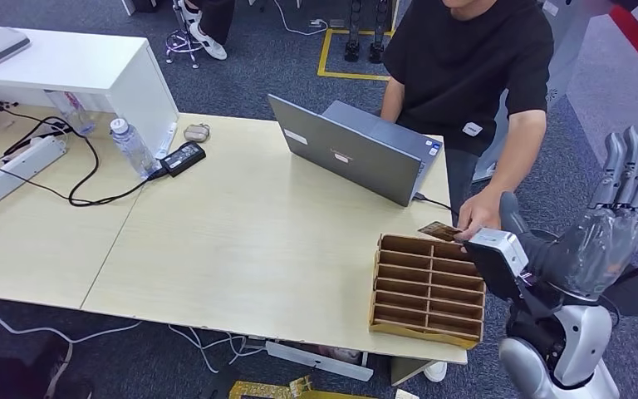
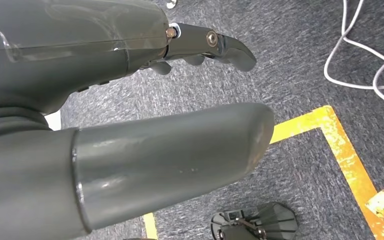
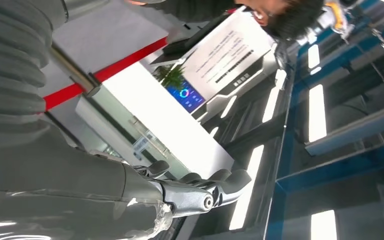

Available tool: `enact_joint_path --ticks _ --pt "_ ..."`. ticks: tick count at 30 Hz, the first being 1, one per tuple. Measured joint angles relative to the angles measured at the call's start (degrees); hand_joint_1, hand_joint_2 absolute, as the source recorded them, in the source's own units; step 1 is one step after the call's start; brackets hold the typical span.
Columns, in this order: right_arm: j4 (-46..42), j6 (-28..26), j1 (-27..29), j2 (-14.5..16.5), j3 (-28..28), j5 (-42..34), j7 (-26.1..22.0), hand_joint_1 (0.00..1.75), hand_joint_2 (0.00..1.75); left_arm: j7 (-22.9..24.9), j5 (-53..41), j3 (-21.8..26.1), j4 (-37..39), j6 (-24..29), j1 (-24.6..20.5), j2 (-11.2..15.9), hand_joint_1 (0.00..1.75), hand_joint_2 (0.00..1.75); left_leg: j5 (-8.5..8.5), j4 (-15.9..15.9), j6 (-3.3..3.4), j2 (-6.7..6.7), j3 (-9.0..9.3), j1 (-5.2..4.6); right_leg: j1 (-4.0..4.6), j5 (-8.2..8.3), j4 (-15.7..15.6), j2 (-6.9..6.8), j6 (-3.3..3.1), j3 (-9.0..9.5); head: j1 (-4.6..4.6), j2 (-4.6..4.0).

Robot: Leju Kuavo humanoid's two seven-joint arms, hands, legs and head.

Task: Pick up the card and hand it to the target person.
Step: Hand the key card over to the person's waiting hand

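Head view shows us the right hand (image 1: 611, 229) raised at the right edge of the scene, beyond the table's right end, its fingers (image 1: 627, 170) stretched straight up and close together with the thumb set apart, holding nothing. We see its silver forearm rising from the near right corner, with the wrist camera block facing the table. The card (image 1: 439, 230) sits at the far right corner of the cardboard slotted organizer (image 1: 426, 289), pinched in the person's hand (image 1: 478, 212), which reaches down from the far side; the person (image 1: 473, 58) in a black T-shirt stands at the far right of the light wooden table (image 1: 241, 241). We cannot tell whether the card still rests in a slot or is already lifted clear of it. An open grey laptop (image 1: 357, 154) stands just left of the person, far from us, and a water bottle (image 1: 131, 147), a power adapter (image 1: 183, 158) and a power strip (image 1: 17, 170) lie toward the far left. Right wrist view gives us the same hand's fingers (image 3: 200, 187) extended and slightly curled against a bright interior, with nothing between them. Left wrist view shows the left hand (image 2: 180, 95) hanging over grey carpet (image 2: 300, 75) with yellow floor tape (image 2: 340, 145), thumb and fingers apart and nothing held.
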Motion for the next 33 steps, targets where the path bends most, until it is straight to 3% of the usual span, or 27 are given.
enact_joint_path --ticks 6,11,18,27,33 --pt "-5.48 0.0 6.17 5.36 -4.18 -4.43 -9.04 0.0 1.75 -0.67 0.96 0.1 0.28 0.71 0.9 0.11 0.0 0.0 0.0 -0.01 0.0 0.03 0.01 0.0 0.0 0.0 0.0 0.01 0.0 -0.02 -0.01 0.0" --pt "-6.58 0.03 9.41 8.25 -5.88 -7.21 -11.76 0.0 1.75 -1.05 1.67 0.37 0.3 1.2 1.25 0.16 0.0 0.0 0.0 -0.02 0.0 0.02 0.01 0.0 0.0 0.0 0.0 0.0 0.0 -0.01 -0.01 0.0" --pt "-5.92 0.1 13.63 9.24 -4.76 -12.13 -9.06 0.0 1.75 -0.93 3.33 0.96 0.3 1.72 1.51 0.21 0.0 0.0 0.0 -0.02 0.0 0.0 -0.01 0.0 0.0 -0.01 0.0 -0.01 0.0 0.0 0.0 0.0" --pt "1.13 0.13 17.28 11.23 -0.72 -26.59 -12.67 0.0 1.75 -0.64 4.8 1.91 0.3 2.14 1.51 0.21 0.0 0.0 0.0 -0.05 0.0 0.01 -0.01 0.02 0.02 -0.03 0.0 -0.01 -0.03 0.0 0.0 0.0" --pt "7.65 0.13 19.59 12.09 2.11 -38.65 -18.11 0.0 1.75 -0.55 5.43 2.44 0.3 2.43 1.58 0.27 0.0 0.0 -0.01 -0.04 0.0 -0.01 -0.03 0.01 0.01 -0.03 0.0 -0.02 -0.03 -0.01 0.0 0.0"
